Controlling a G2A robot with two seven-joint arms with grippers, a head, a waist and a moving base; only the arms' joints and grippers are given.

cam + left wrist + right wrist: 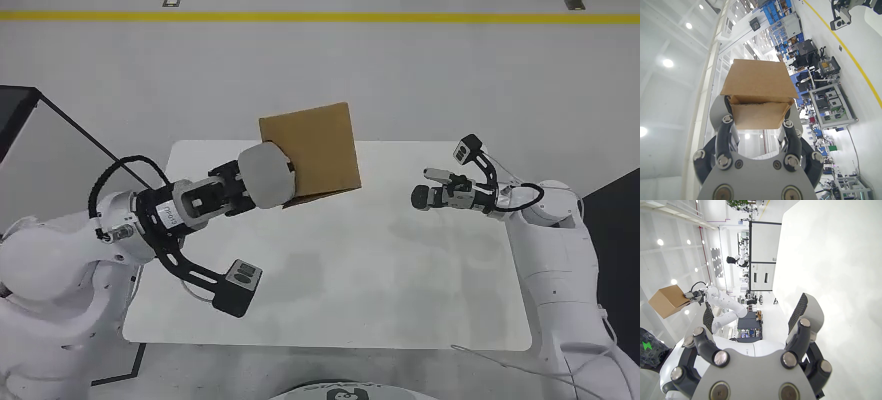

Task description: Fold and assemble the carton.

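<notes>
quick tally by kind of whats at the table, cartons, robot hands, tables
carton: 1, brown, held up in the air
robot hands: 2, the left hand shut on the carton, the right hand open and empty
table: 1, white
total: 4

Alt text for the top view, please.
The left end effector holds a brown carton over the far edge of the white table. The right end effector, open and empty, faces it from the other side.
</notes>
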